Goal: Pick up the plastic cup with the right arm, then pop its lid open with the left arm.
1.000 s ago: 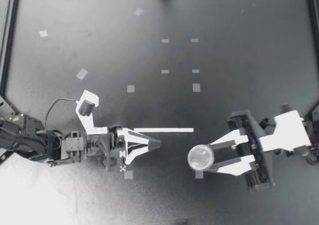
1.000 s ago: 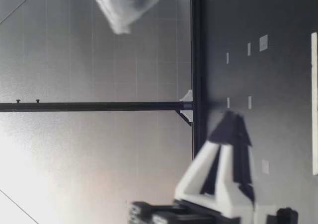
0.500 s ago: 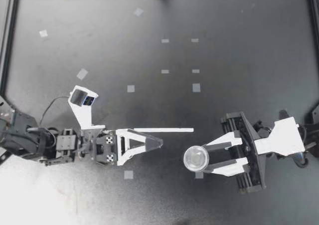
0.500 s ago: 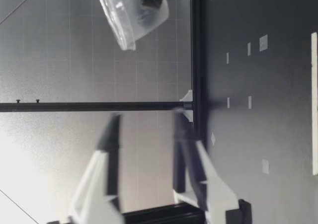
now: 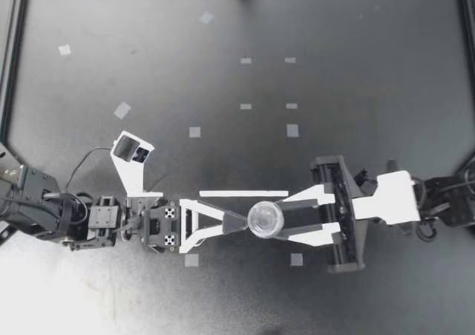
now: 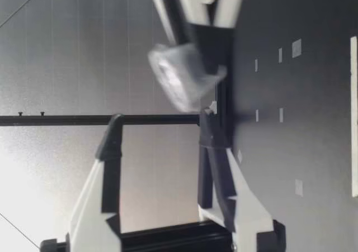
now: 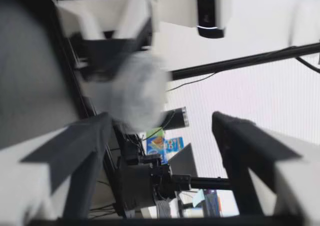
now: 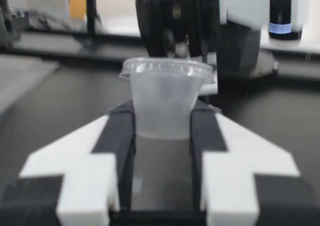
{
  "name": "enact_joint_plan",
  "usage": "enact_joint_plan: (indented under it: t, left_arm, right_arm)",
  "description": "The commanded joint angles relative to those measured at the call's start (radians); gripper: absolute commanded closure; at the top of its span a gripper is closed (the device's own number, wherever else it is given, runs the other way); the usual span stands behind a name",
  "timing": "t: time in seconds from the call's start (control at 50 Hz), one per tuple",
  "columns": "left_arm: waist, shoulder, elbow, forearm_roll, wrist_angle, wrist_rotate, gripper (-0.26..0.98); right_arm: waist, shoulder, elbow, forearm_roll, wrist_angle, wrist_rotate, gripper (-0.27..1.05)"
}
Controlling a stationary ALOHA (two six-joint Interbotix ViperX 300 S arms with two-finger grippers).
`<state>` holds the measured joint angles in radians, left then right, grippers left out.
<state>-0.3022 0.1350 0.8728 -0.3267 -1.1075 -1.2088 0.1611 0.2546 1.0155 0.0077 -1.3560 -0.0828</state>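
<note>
A small clear plastic cup (image 5: 265, 219) was pinched between the two fingers of the right gripper (image 5: 282, 222) and held above the black table (image 5: 356, 90), near the end of a white strip (image 5: 243, 194) that lay flat on the surface. The left gripper (image 5: 236, 222) was turned on its side with its fingers spread wide, one above the other. The cup was seen just ahead of their tips, and contact between them could not be made out.
</note>
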Motion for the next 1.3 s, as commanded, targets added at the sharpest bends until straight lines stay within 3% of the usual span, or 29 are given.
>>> enact_joint_plan:
  t: [0.0, 0.36, 0.6, 1.04, 1.28]
  left_arm:
    - [-0.005, -0.034, -0.025, 0.012, -0.014, 0.002, -0.02]
    - [-0.005, -0.048, -0.015, 0.021, -0.066, 0.018, -0.02]
    - [-0.005, -0.046, 0.021, 0.020, -0.077, 0.117, -0.02]
    - [-0.003, -0.084, 0.049, 0.018, 0.084, 1.097, -0.01]
    - [-0.005, -0.083, 0.051, 0.018, 0.126, 1.301, -0.01]
  right_arm:
    - [-0.014, 0.003, -0.026, 0.002, 0.005, 0.005, 0.50]
    - [-0.003, 0.075, -0.018, 0.000, 0.109, 0.144, 0.50]
    - [0.023, 0.018, 0.000, 0.000, 0.161, 0.167, 0.50]
    - [0.041, -0.193, 0.002, -0.002, 0.193, 0.233, 0.50]
    - [0.044, -0.181, 0.000, -0.002, 0.193, 0.238, 0.50]
